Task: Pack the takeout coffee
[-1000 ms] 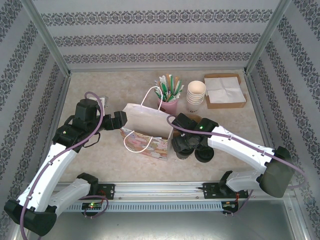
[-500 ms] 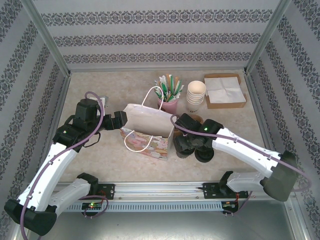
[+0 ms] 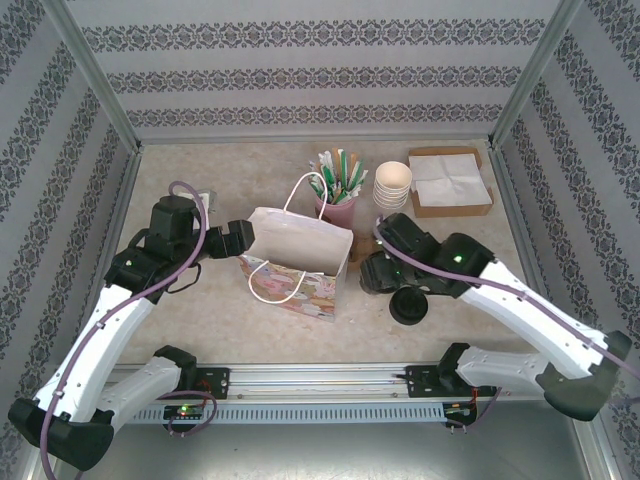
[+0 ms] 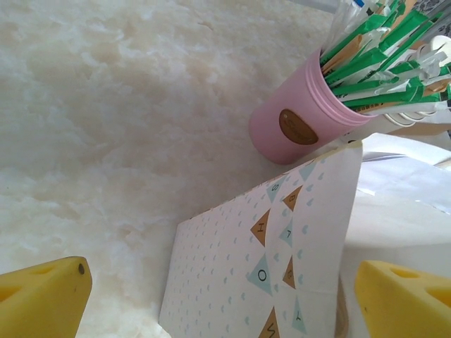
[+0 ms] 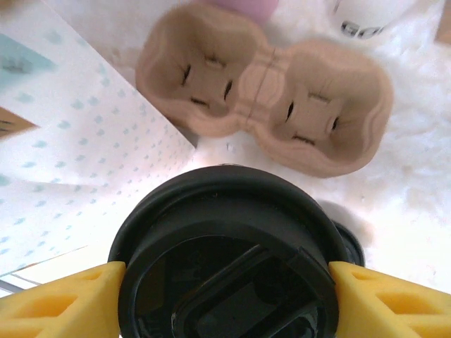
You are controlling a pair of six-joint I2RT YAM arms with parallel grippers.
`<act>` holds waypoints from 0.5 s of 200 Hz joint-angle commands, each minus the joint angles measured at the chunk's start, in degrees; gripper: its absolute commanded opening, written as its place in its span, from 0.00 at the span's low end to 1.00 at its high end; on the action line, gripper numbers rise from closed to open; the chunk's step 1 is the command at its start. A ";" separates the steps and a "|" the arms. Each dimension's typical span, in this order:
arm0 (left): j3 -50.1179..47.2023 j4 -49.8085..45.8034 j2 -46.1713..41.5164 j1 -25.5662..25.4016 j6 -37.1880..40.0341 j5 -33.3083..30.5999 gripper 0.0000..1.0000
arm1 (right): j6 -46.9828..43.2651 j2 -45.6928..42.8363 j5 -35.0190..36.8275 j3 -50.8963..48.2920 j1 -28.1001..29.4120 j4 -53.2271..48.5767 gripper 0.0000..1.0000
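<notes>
Cream marbled table (image 3: 225, 325) enclosed by striped, patterned walls (image 3: 320, 80). Left gripper (image 3: 238, 240), jaws wide apart and empty, beside the left end of the upright paper bag (image 3: 300, 255). Beyond the bag: pink cup (image 3: 338, 210) of sachets. Just right of the bag: right gripper (image 3: 380, 272) clamped on the takeout coffee (image 5: 225, 232); cardboard two-cup carrier (image 5: 264, 105) beyond it, loose black lid (image 3: 408, 306) nearer. Far right: cream cup stack (image 3: 392, 190), napkin box (image 3: 450, 180).
</notes>
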 commanded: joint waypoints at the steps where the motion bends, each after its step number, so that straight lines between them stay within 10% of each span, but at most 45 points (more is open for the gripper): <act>1: 2.11 0.19 0.02 -0.08 -0.56 0.89 0.96 | -2.55 -2.11 4.25 6.09 -0.18 -4.44 0.68; 100: 3.50 2.13 3.74 -0.31 -0.91 15.39 0.88 | -15.33 2.56 5.92 31.23 -0.16 -7.27 0.67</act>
